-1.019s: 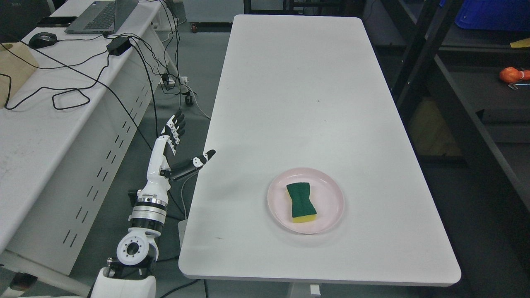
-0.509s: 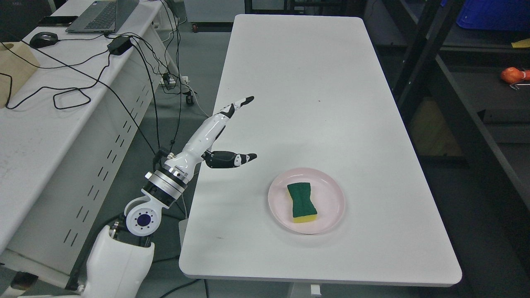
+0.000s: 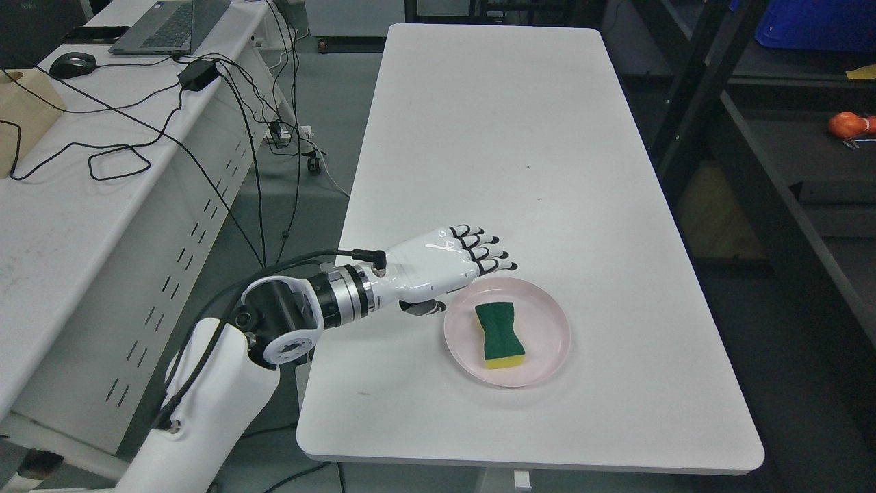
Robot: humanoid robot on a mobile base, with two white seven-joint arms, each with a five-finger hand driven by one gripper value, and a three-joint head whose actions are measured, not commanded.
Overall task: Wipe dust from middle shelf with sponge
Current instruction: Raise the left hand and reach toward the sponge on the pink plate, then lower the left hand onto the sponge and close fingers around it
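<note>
The left hand (image 3: 448, 263) was held palm-down just beside the pink plate (image 3: 547, 356), its fingers (image 3: 489, 255) stretched out and empty, apparently positioned for a reach onto the sponge (image 3: 499, 333). The sponge was lying green side up in the plate on the white desk (image 3: 493, 137). The thumb was largely hidden beneath the palm, and the shelf (image 3: 794, 157) was cut off at the right edge.

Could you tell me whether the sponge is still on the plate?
Yes: the sponge lies flat on the pink plate, untouched.
</note>
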